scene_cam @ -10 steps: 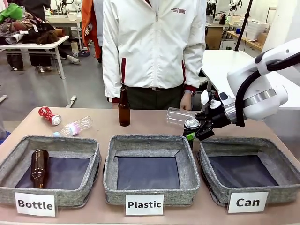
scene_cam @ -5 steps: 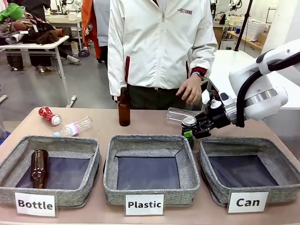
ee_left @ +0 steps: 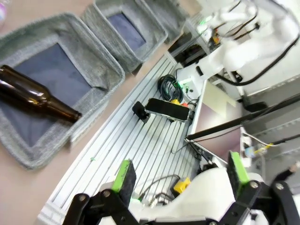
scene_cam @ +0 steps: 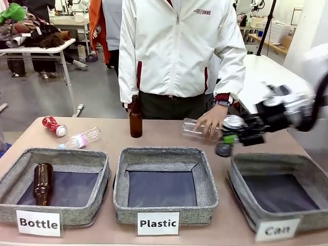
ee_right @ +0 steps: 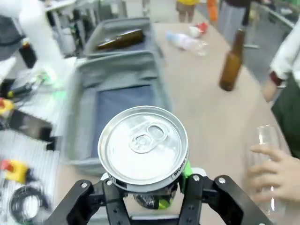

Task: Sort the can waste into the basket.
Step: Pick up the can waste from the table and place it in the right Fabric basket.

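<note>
A black can with a silver top (scene_cam: 232,123) hangs tilted well above the table, my right gripper (scene_cam: 234,137) shut on it, close behind the far left corner of the "Can" basket (scene_cam: 241,187). In the right wrist view the can's lid (ee_right: 143,147) sits between my right gripper's (ee_right: 150,190) fingers. The crushed red can (scene_cam: 54,126) lies at the table's far left, also seen as a small red can (ee_right: 202,27) from the right wrist. My left gripper (ee_left: 180,173) stands open with nothing in it, off the table's near edge.
The person's hand (scene_cam: 212,120) rests on a clear plastic bottle (scene_cam: 192,128) beside my right gripper. A brown bottle (scene_cam: 136,118) stands far centre; another clear bottle (scene_cam: 82,138) lies left. The "Bottle" basket (scene_cam: 97,171) holds a brown bottle (scene_cam: 43,182). The "Plastic" basket (scene_cam: 205,179) is in the middle.
My right gripper has carried the black can to the right. The "Can" basket has shifted right and looks blurred. The person's hand has come down onto the clear bottle.
</note>
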